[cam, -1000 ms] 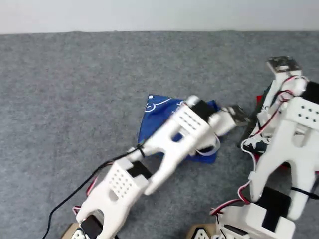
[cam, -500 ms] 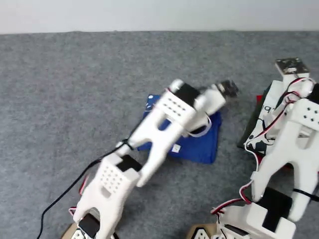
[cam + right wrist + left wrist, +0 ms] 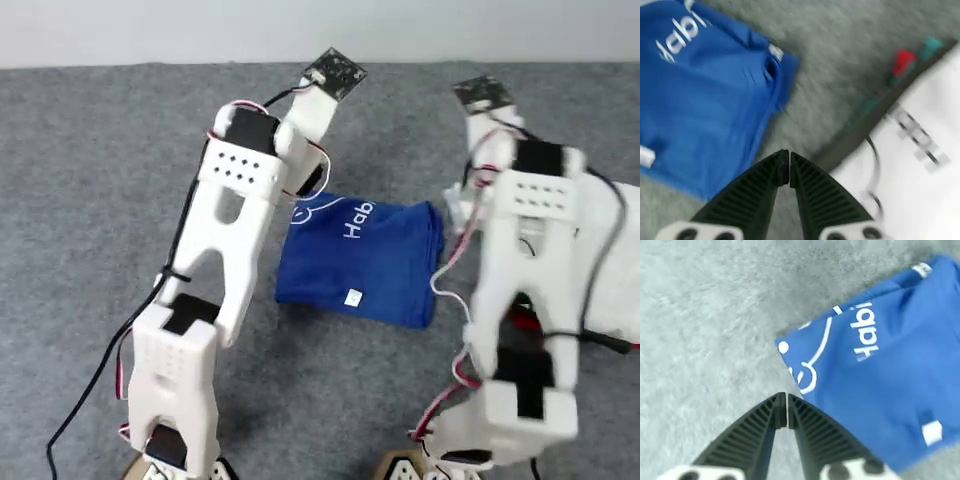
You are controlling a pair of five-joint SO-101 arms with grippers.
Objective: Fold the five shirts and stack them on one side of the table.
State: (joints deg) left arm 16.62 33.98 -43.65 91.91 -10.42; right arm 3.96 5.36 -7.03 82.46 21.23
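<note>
Grey felt-like covering spreads across the bench [image 3: 100, 150], with a pale wall behind.

1. Position of parts. The blue shirt [image 3: 365, 265] lies folded near the middle of the bench, printed side up, apart from the stack at the right edge. The stack shows a white shirt [image 3: 910, 150] on top and a dark layer [image 3: 850, 135] under it.
2. Pincer state. The left pincer [image 3: 786, 400] hangs above the corner of the blue shirt that bears the print, fingers pressed together on nothing. The right pincer [image 3: 789, 155] hangs over the bare strip between the blue shirt and the stack, likewise pressed together and empty.
3. Probable faults.
   - Grasping a single top layer would likely let the fold fall open on lifting.
   - Dragging the shirt instead of lifting it would likely bunch the lower layers against the rough covering.
   - Lifting from one corner alone would let the opposite side sag and unroll; both arms should take opposite edges.
   - A low approach to the stack may push the white shirt askew.
</note>
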